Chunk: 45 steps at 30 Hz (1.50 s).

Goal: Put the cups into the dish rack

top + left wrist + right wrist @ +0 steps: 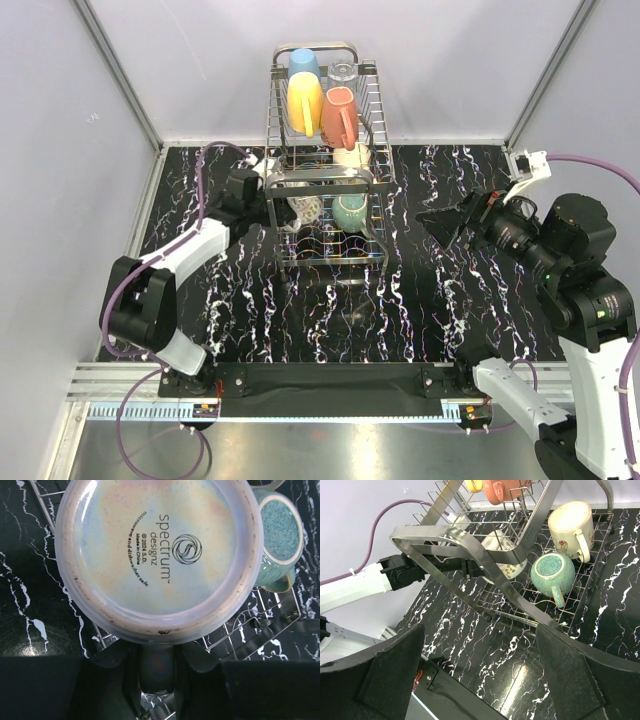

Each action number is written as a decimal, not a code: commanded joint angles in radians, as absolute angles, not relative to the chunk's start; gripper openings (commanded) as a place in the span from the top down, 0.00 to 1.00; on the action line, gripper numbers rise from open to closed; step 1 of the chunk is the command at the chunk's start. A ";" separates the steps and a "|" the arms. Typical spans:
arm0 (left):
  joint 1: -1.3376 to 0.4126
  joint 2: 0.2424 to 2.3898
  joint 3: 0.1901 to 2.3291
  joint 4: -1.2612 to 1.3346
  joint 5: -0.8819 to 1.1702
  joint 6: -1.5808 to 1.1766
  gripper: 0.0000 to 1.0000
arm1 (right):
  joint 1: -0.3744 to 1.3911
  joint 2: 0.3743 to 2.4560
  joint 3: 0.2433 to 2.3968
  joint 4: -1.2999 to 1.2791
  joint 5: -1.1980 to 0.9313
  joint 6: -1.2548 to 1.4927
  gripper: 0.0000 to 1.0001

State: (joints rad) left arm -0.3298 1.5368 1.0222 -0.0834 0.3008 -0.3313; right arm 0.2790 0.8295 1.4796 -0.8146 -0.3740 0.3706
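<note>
Top external: my left pincer point(282, 206) pinches a cream mug point(305, 210) on the rack's point(322, 181) lower tier, beside a teal mug point(351, 212). Left wrist: mug base fills view. Right wrist: my right pincer point(480, 645) is spread wide, holding nothing, short of the rack.

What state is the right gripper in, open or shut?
Open: the right gripper shows both fingers spread wide, holding nothing.

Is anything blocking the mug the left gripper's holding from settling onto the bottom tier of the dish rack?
Nothing visible. The cream mug, in the left gripper, is already inside the dish rack's lower tier; the teal mug lies close beside it, not under it.
</note>
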 commanded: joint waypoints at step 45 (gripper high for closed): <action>-0.339 1.438 0.987 0.020 0.118 -0.380 0.28 | 0.285 0.792 1.388 -0.827 -0.339 0.357 0.00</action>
